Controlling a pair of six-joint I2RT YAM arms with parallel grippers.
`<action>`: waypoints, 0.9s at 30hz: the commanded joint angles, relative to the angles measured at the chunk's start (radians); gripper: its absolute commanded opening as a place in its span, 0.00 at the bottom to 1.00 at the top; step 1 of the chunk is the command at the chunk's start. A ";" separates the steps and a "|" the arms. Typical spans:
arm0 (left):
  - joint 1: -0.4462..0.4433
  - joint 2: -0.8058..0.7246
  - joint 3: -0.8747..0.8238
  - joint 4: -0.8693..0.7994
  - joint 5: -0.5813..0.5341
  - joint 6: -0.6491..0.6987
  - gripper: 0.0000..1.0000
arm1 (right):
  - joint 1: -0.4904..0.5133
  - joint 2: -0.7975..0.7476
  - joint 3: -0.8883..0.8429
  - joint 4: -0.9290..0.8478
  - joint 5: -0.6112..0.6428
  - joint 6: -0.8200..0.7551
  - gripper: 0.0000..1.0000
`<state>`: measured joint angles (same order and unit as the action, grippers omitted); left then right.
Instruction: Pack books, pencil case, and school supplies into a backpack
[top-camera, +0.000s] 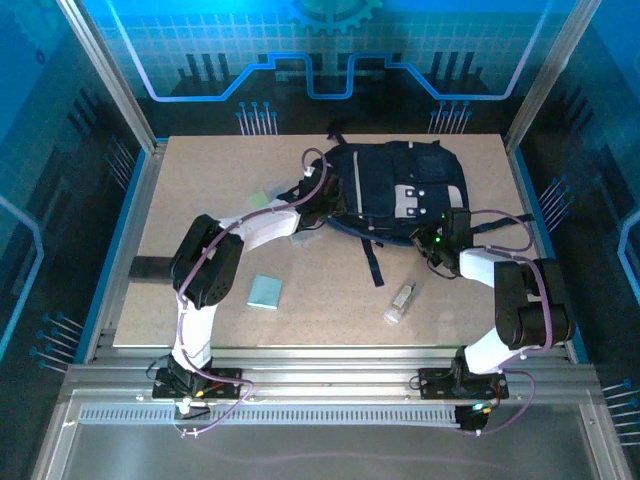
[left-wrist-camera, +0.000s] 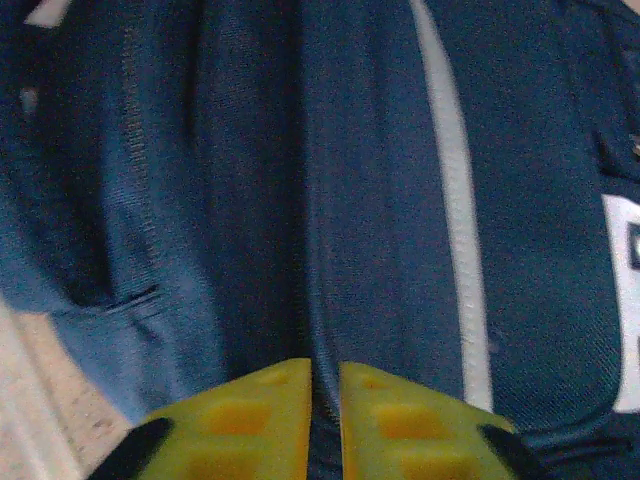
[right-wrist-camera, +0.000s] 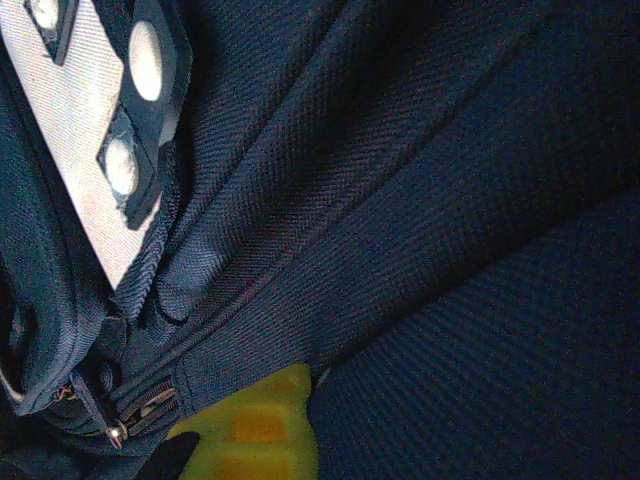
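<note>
Lying flat on the far half of the table (top-camera: 200, 170), 1 dark navy backpack (top-camera: 395, 175) has its white patch (top-camera: 412, 200) facing up and 1 dark strap (top-camera: 372, 262) trailing toward the near edge. 2 arms reach it, 1 from each side.

The left gripper (top-camera: 318, 203) sits at the backpack's left edge. From the left wrist, its 2 yellow fingers (left-wrist-camera: 262, 420) stand nearly together, with a narrow gap right over a fold of navy fabric beside 1 light grey stripe (left-wrist-camera: 455, 230). Whether they pinch that fold I cannot tell.

The right gripper (top-camera: 438, 234) is closed at the backpack's near right edge. The right wrist shows 1 yellow finger (right-wrist-camera: 262, 425) pressed against the cloth just beside a zipper pull (right-wrist-camera: 115, 428).

On the bare board lie 1 pale teal square pad (top-camera: 265, 292), near the left arm's elbow, and 1 small clear-white tube (top-camera: 400, 301), near the strap's end, the 2 well apart. 1 small pale-green piece (top-camera: 264, 198) peeks out beside the left forearm; it may be a block, but too little shows.
</note>
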<state>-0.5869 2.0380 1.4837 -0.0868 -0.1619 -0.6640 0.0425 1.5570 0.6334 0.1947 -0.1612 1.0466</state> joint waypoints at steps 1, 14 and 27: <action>-0.053 -0.014 0.003 0.054 0.073 -0.023 0.46 | 0.008 -0.002 -0.025 -0.027 -0.003 0.001 0.00; -0.125 0.164 0.187 -0.224 -0.119 0.106 0.60 | 0.173 -0.014 -0.012 0.028 0.017 0.115 0.00; -0.114 0.377 0.425 -0.426 -0.303 0.211 0.42 | 0.214 -0.016 -0.039 0.027 0.042 0.130 0.00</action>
<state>-0.7254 2.3131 1.8606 -0.4351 -0.3820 -0.4900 0.2237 1.5570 0.6270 0.2569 -0.0612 1.1782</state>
